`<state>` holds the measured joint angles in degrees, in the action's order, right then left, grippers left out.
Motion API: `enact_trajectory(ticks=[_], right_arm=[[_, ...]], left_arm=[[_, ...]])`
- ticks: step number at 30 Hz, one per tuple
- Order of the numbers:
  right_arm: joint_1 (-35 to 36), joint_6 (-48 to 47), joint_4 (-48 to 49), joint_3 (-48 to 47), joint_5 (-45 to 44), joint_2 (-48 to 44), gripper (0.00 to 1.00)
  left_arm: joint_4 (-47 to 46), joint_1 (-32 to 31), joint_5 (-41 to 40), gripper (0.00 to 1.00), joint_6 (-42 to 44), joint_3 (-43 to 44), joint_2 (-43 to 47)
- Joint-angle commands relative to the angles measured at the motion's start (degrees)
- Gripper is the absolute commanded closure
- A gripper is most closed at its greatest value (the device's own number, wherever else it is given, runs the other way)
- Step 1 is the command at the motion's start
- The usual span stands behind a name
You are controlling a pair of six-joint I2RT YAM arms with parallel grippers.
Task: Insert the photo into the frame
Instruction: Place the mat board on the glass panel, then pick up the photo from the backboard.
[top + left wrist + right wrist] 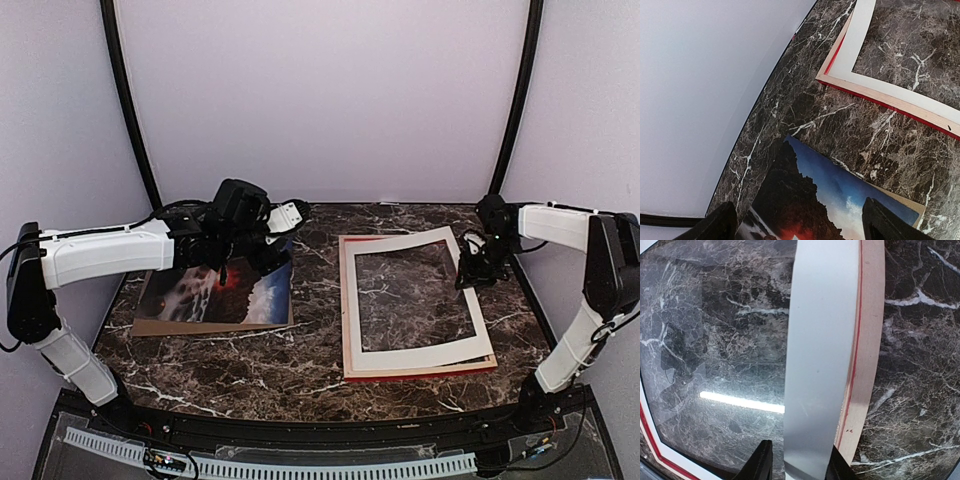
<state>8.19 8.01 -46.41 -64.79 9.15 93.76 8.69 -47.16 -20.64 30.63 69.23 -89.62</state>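
Table (300, 385): frame (346, 320) lies flat right of centre, pale back up, white mat (415, 356) skewed on top. Left, photo (200, 300) face up on brown backing board (150, 327). Left gripper (280, 235) spread wide above photo's far edge. Right gripper (478, 275) narrowly parted over mat's right strip.

**A:** What is noted of the table (300, 380)?

**B:** A dark, white-veined marble-look top, polished smooth. At nine o'clock, the photo (205, 298) is seen as smooth printed paper, laid over matt brown cardboard (215, 327).

**A:** And at three o'clock?

**B:** The mat (815, 365) is seen as smooth, matt white card. The frame (867, 340) is shown pale, wood-like and matt, with a red painted edge. Its pane (715, 365) is clear and glossy, with a light strip mirrored in it. Glass or acrylic cannot be told.

**A:** The arms?

**B:** Smooth white plastic shells (100, 252) are seen.
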Motion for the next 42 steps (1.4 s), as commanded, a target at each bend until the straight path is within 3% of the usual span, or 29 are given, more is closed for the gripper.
enact_trajectory(ticks=[1,9,22,33,42], right_arm=[[-0.11,0.72,1.57,0.80,-1.11,0.51,0.60],[-0.36,1.72,1.93,0.87,-4.29,0.04,0.41],[-2.67,4.16,6.10,1.47,-8.85,1.10,0.38],[-4.45,3.60,10.17,3.50,-5.82,5.04,0.52],[-4.15,3.26,13.01,6.76,-1.09,5.18,0.74]], left_arm=[[0.42,-0.39,-0.71,0.10,-0.22,-0.76,0.72],[0.79,-0.48,-1.42,0.10,-0.39,-0.99,0.59],[5.59,-0.48,-2.52,0.07,-7.24,0.46,-0.18],[10.41,2.12,4.32,0.03,-15.39,0.93,1.11],[14.18,11.67,12.73,0.02,-21.88,1.33,2.79]])
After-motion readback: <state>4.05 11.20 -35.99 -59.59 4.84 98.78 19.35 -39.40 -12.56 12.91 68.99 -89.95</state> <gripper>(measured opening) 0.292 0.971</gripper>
